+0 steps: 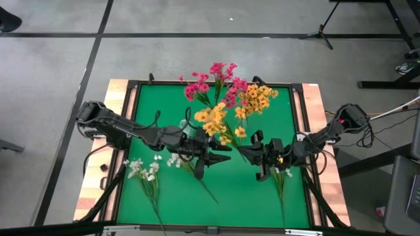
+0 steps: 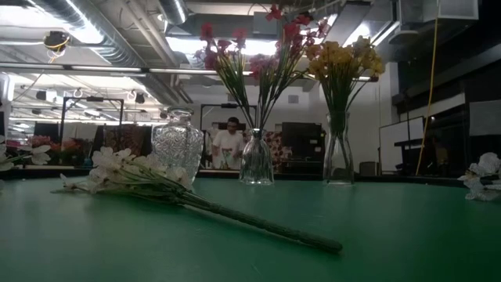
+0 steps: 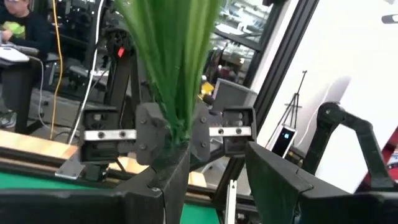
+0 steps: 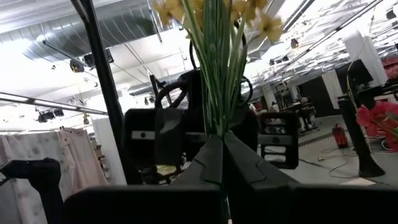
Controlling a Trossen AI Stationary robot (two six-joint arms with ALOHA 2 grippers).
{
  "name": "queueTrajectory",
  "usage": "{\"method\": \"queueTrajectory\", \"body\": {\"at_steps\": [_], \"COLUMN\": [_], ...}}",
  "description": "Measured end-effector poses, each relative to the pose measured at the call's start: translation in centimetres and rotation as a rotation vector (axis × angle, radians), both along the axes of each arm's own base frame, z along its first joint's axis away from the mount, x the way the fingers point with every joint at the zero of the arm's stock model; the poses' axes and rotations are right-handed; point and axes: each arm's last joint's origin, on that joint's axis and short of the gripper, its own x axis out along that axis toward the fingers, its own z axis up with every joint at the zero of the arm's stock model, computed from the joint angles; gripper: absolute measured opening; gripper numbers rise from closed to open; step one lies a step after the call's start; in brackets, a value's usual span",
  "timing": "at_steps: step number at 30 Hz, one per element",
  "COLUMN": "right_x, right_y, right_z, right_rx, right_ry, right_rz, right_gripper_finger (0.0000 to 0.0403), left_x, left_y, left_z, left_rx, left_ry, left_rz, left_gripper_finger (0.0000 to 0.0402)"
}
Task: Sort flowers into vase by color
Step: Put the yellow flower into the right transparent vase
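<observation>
**Yellow sprig upright between two claws**

Clenched on the yellow sprig [image 4: 214, 68] — right claw [image 1: 260, 156], stem vertical, blossoms up. Facing it, left claw [image 1: 211, 156], parted just short of the stem [image 3: 176, 68]. Below: green mat [image 1: 249, 196], white sprigs [image 1: 146, 174] lying flat. Beyond — vases [image 2: 257, 160], a person [image 2: 228, 143].

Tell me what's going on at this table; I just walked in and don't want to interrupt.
The robot is sorting artificial flowers into vases by color. The right gripper is shut on the stems of a yellow sprig, held up mid-table. The left gripper is open right beside those stems. Pink flowers and yellow flowers already stand in two vases. A round glass vase is empty, and white sprigs lie on the green mat.
</observation>
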Motion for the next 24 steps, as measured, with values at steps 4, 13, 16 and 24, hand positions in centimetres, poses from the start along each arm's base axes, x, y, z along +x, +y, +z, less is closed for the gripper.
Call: {"method": "queueTrajectory", "body": {"at_steps": [4,13,16,24], "right_x": [0.8,1.9,2.0,2.2], "right_y": [-0.2,0.4,0.4,0.6], "right_z": [0.2,0.0,-0.2,-0.6], "right_rx": [-0.004,-0.018,0.006,0.005], "right_ry": [-0.009,0.03,0.044,0.07], "right_rz": [0.025,0.031,0.015,0.044], "right_gripper_finger": [0.0001,0.0001,0.0001,0.0001], "left_x": [0.2,0.2,0.3,0.2], "left_y": [0.0,0.0,0.0,-0.3], "left_z": [-0.4,-0.5,-0.6,-0.6], "left_rx": [0.004,0.012,0.026,0.055], "left_ry": [0.016,0.021,0.022,0.025], "left_rz": [0.001,-0.002,0.004,0.023], "left_gripper_finger": [0.0153,0.0153,0.0153,0.0153]}}
